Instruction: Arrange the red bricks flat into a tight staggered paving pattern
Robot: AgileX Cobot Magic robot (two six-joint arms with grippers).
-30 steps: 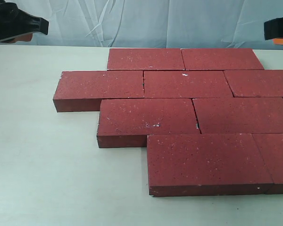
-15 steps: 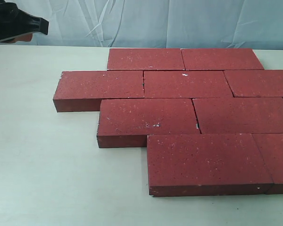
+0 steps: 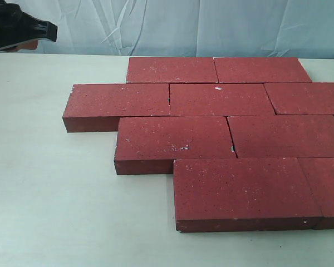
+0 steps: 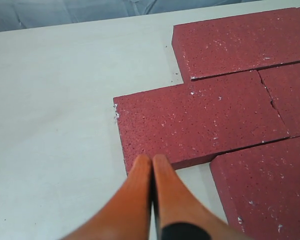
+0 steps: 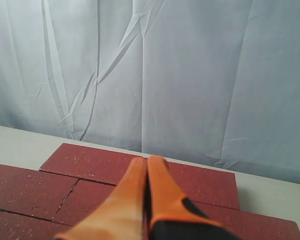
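- The red bricks (image 3: 220, 100) lie flat on the desk (image 3: 55, 211) in four touching rows, filling the exterior view from the centre out to 3 o'clock.
- Each row is shifted sideways against the next, so the end joints are staggered; the front row reaches farthest toward 4 o'clock.
- The left claw (image 4: 151, 160) has its orange fingers pressed together on nothing; the left arm (image 3: 16, 28) shows at 10 o'clock, well apart from the bricks.
- The right claw (image 5: 146, 161) is likewise closed and empty, above the bricks, facing a pale curtain (image 5: 190, 75).
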